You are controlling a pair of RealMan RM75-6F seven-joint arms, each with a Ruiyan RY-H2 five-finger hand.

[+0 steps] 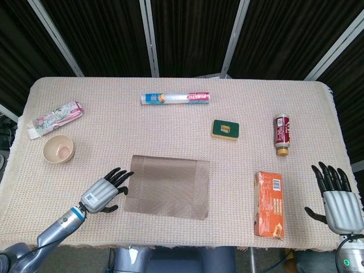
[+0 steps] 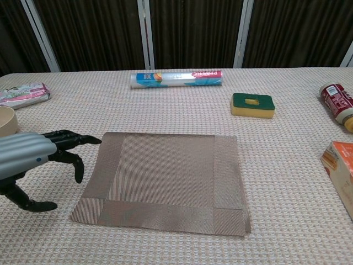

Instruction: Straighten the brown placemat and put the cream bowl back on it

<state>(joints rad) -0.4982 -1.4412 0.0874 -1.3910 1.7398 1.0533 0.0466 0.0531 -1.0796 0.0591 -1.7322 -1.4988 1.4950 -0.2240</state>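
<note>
The brown placemat [image 1: 167, 186] [image 2: 164, 181] lies flat in the middle front of the table, slightly skewed. The cream bowl [image 1: 58, 149] [image 2: 6, 120] stands upright on the cloth at the left, apart from the mat. My left hand [image 1: 104, 193] [image 2: 28, 156] hovers open just left of the mat's left edge, fingers spread and pointing toward it, holding nothing. My right hand [image 1: 338, 195] is open at the table's front right corner, fingers spread upward, empty; the chest view does not show it.
A plastic-wrap roll [image 1: 175, 98] lies at the back. A green-and-yellow sponge [image 1: 225, 129], a brown bottle [image 1: 281, 134] and an orange box [image 1: 268, 203] are on the right. A floral pack [image 1: 56, 118] lies at the far left behind the bowl.
</note>
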